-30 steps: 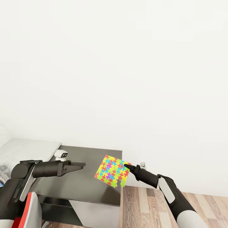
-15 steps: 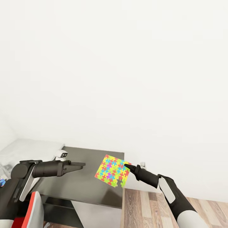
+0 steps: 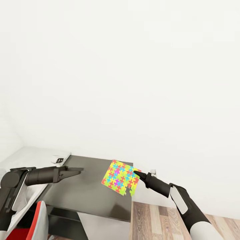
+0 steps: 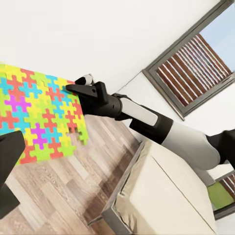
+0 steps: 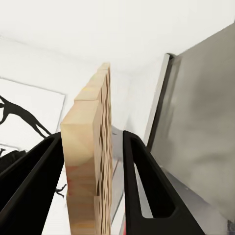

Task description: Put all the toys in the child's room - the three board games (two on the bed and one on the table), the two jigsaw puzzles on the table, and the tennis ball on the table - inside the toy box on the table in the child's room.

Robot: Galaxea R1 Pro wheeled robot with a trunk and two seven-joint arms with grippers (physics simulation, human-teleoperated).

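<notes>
The jigsaw puzzle (image 3: 120, 178), a flat board of interlocking coloured pieces, hangs on edge above the dark-topped cabinet (image 3: 90, 196), pinched at one corner by my right gripper (image 3: 136, 173), whose jaws press both faces. I judge I carry it upright so it clears the furniture en route to the toy box. My left gripper (image 3: 78, 170) points over the cabinet, empty, fingers seemingly together.

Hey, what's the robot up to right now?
The right gripper is shut on a jigsaw puzzle, holding it in the air, tilted, over a dark-grey-topped cabinet by a white wall. The left gripper points toward the puzzle, holding nothing. The toy box isn't in sight, so the puzzle isn't put away yet.
</notes>
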